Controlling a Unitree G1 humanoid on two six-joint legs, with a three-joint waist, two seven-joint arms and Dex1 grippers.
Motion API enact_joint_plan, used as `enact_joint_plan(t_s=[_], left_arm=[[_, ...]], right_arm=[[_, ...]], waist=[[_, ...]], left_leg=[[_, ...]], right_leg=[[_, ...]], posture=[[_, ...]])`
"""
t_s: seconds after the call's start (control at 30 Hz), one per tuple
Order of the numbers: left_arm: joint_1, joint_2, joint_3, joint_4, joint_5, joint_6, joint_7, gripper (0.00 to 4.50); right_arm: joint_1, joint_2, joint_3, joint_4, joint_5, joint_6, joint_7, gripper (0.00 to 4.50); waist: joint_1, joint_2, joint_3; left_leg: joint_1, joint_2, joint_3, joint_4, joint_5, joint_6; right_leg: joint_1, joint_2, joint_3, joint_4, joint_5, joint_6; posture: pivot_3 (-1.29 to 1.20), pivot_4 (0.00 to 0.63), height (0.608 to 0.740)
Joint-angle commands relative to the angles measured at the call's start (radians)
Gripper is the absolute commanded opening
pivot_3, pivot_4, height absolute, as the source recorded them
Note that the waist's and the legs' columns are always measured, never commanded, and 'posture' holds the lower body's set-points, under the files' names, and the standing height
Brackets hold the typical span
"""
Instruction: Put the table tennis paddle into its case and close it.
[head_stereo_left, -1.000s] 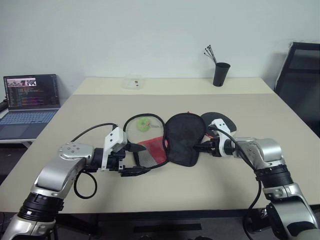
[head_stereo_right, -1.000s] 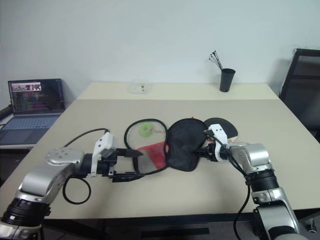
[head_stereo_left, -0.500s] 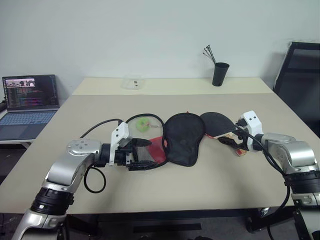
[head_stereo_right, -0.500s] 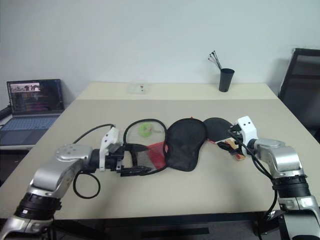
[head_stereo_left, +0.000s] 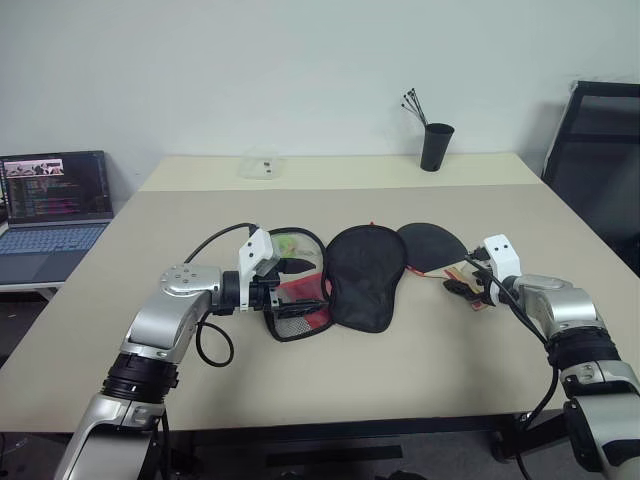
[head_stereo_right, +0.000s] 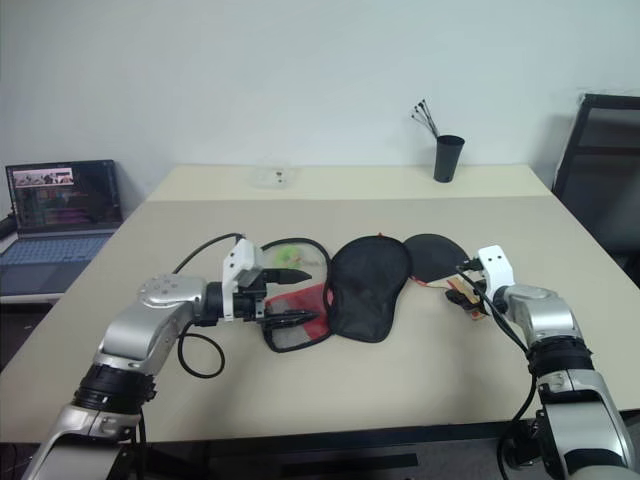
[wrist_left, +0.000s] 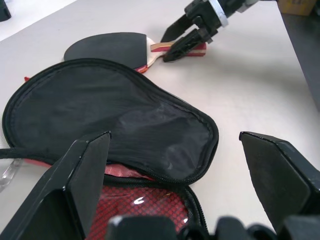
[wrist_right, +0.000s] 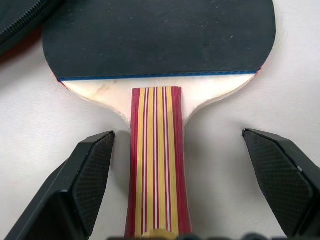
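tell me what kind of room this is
Probably an office or lab workroom. A large beige table stands before a plain white wall, an open laptop showing code sits on a side desk, a black cup holds thin black sticks, and a dark office chair stands nearby.

A beige table (head_stereo_left: 300, 390) before a plain white wall (head_stereo_left: 300, 70); open laptop (head_stereo_left: 55, 205) left, black chair (head_stereo_left: 595, 160) right.

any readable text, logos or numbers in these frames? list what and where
None can be read.
Laptop screen: lines of coloured text, too small to read.
Paddle case: no legible logo; the red panel by the left claw shows mesh only.
Table tennis paddle: black rubber and a striped handle, no print seen.
Black cup: no label seen.
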Motion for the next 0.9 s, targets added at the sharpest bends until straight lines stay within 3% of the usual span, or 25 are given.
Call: enact_joint_plan(t_s=[0.03,0.13,0.4,0.67,0.9], left_arm=[[0.0,0.008,0.019,-0.013,-0.002,-0.019,-0.005,4.5],[0.012,0.013,0.024,-0.015,0.002,-0.023,-0.001,4.5],[0.037,0.022,0.04,-0.026,0.004,-0.023,0.015,4.5],[0.063,0.035,0.052,-0.046,-0.004,-0.016,0.029,4.5],[0.083,0.04,0.066,-0.065,-0.015,-0.006,0.034,4.5]], right_arm=[[-0.016,0.015,-0.008,0.025,-0.015,-0.023,-0.004,4.49],[-0.015,0.034,-0.021,0.038,-0.024,-0.024,-0.038,3.88],[-0.012,0.071,-0.044,0.026,-0.046,-0.014,-0.131,1.23],[-0.032,0.036,-0.094,-0.054,-0.024,0.033,-0.185,1.14],[-0.025,0.016,-0.153,-0.325,0.024,0.197,-0.206,1.14]], waist=[[0.0,0.0,0.0],[-0.003,-0.001,-0.001],[-0.004,-0.005,-0.003],[-0.003,-0.006,-0.003],[-0.002,-0.005,-0.003]], left_leg=[[0.0,0.0,0.001,0.0,0.0,0.0],[0.002,0.0,0.003,0.0,0.0,0.0],[0.011,0.001,0.006,0.0,0.0,0.0],[0.012,0.002,0.006,0.001,0.0,0.0],[0.003,0.002,0.008,0.0,0.0,0.0]], right_leg=[[0.0,0.0,0.001,0.0,0.0,0.0],[0.0,0.0,0.003,0.0,0.001,0.0],[0.003,0.0,0.01,0.007,0.001,0.0],[0.005,-0.002,0.011,0.008,0.002,-0.001],[-0.005,-0.001,0.012,0.007,0.002,0.0]], posture=[[0.0,0.15,0.74],[0.0,0.15,0.74],[0.0,0.15,0.74],[0.0,0.15,0.74],[0.0,0.15,0.74]])
